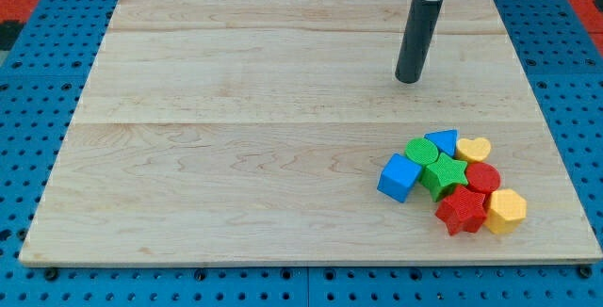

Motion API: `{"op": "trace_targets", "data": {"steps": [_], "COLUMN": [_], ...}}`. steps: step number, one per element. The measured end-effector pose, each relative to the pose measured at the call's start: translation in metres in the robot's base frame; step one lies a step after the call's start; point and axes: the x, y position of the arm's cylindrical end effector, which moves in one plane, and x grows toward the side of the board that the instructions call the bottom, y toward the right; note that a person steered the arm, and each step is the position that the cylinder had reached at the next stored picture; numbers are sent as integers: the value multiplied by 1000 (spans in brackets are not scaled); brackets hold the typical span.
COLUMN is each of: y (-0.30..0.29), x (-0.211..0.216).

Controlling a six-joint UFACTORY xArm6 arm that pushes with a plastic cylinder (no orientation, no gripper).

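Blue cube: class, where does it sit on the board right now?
The blue cube sits toward the view's lower right, at the left edge of the cluster, touching the green star block; my tip is well beyond it.

This looks like a robotics lab or test bench. A pale wooden board (283,137) lies as the worktop on a blue perforated base plate (28,109) with a regular grid of holes, a fixture typical of experimental rigs. Red matting (19,6) shows at 10 and 2 o'clock beyond the plate, and nothing domestic appears anywhere
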Motion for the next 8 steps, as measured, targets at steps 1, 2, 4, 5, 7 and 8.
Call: {"op": "trace_targets", "data": {"steps": [1,2,4,5,7,8], "y": [3,81,173,184,151,125], "x": [-2,10,73,137,233,248]}}
